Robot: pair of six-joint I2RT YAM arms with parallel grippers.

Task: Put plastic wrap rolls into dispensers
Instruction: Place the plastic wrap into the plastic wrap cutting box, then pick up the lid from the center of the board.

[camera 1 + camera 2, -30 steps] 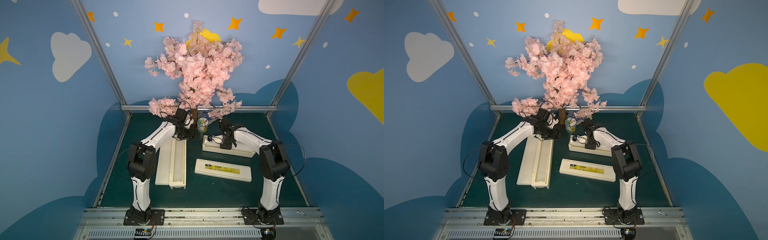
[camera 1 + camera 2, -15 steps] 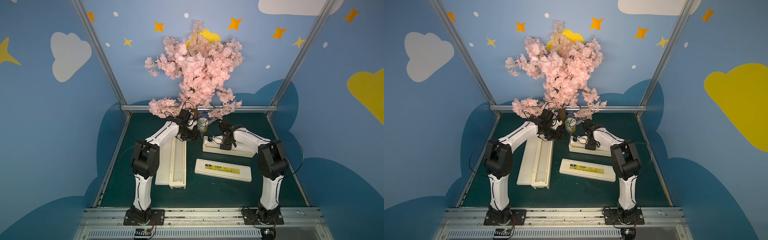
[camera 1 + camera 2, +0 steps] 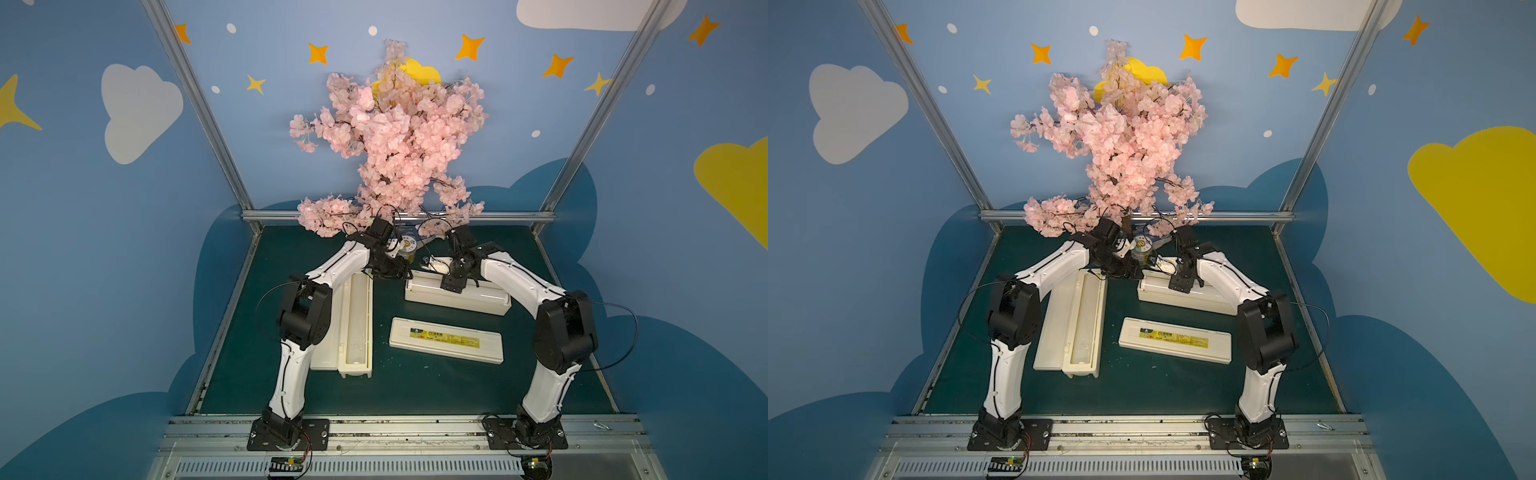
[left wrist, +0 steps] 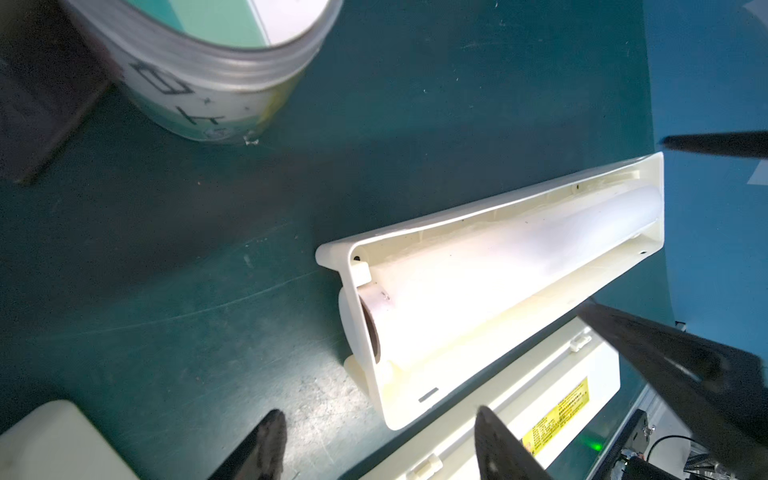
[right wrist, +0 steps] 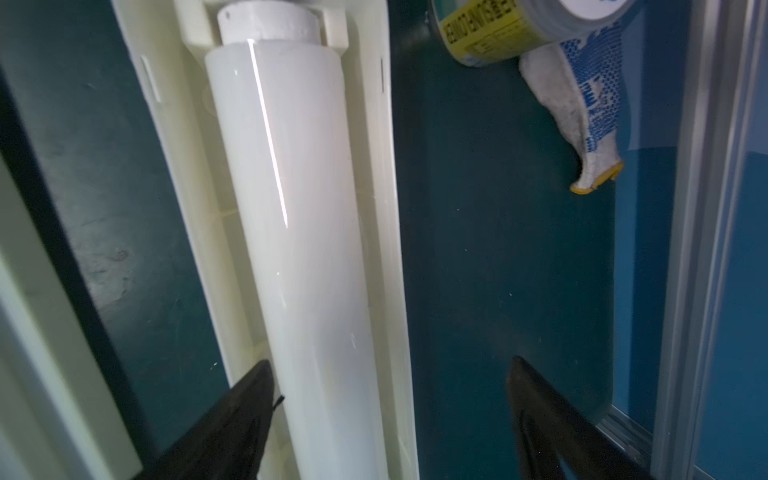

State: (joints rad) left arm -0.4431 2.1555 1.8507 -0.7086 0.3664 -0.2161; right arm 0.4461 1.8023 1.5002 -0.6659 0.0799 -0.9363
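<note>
Right wrist view: plastic wrap roll (image 5: 291,208) sits in its dispenser (image 5: 388,166); I judge it light and slick, so pinch mid-length. My left gripper (image 4: 376,411) and right gripper (image 5: 388,363) gape empty.

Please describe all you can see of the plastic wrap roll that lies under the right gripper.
The plastic wrap roll is a long, slim cylinder of glossy, translucent white film. It lies flat along the trough of an open cream dispenser, one end meeting a white plug seated in the box's end bracket. The right gripper hangs open over its middle, not clamping it.
</note>
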